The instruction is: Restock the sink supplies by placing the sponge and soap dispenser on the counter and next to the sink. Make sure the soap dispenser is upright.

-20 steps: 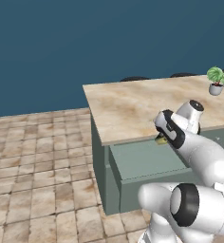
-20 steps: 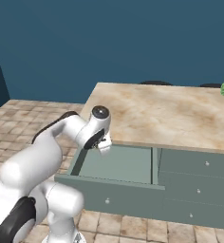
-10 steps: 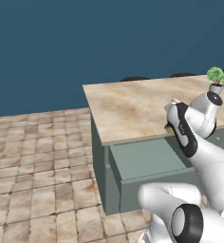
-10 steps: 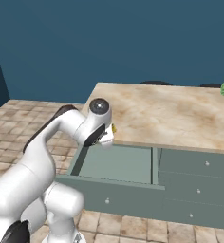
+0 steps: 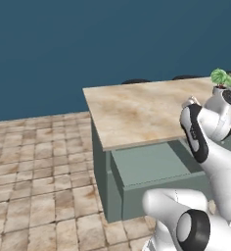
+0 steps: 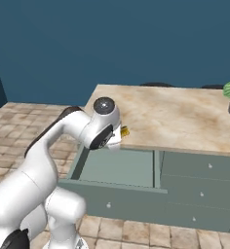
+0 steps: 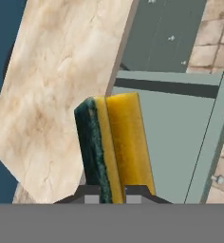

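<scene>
The hand (image 7: pixel 112 192) is clamped on the sponge (image 7: pixel 115 144), which sticks up between the two fingertips with its dark green layer on one side and yellow on the other. From the right base view you only catch a tiny yellow corner of it (image 6: pixel 124 131) poking out past the wrist, right at the edge of the beige marbled desk (image 6: pixel 185 116), above the open drawer (image 6: pixel 119 168). A small potted plant (image 5: pixel 221 81) sits at the far end, partly cut off
</scene>
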Available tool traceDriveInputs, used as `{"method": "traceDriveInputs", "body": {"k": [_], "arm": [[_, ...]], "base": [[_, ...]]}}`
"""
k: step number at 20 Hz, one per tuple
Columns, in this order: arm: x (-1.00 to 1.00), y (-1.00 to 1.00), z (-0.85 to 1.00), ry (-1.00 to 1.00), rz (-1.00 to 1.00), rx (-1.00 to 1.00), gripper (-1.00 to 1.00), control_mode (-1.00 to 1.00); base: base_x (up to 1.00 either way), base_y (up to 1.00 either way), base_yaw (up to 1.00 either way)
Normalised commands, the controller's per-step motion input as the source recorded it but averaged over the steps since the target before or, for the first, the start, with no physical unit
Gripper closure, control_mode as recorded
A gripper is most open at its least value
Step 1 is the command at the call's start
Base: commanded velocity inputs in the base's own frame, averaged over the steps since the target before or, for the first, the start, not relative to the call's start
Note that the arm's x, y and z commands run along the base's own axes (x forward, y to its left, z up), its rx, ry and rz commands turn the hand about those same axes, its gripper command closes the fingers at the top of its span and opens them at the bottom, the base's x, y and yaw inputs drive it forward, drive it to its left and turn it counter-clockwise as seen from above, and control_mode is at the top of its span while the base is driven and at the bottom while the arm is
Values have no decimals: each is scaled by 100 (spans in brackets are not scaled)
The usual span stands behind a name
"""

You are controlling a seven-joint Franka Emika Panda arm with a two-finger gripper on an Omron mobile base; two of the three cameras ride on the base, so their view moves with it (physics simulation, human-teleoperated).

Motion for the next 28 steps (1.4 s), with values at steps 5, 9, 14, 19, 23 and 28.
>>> {"method": "traceDriveInputs", "body": {"k": [5, 9, 14, 19, 23, 28], "arm": [[0, 0, 0, 0, 0, 0, 100, 100], [0, 0, 0, 0, 0, 0, 100, 100], [0, 0, 0, 0, 0, 0, 100, 100], [0, 0, 0, 0, 0, 0, 100, 100], [0, 0, 0, 0, 0, 0, 100, 100], [0, 0, 0, 0, 0, 0, 100, 100]], "base": [[-19, -51, -36], [-6, -60, -41], [0, -68, -48], [0, -73, -53], [0, -69, -55], [24, -48, -54]]}}
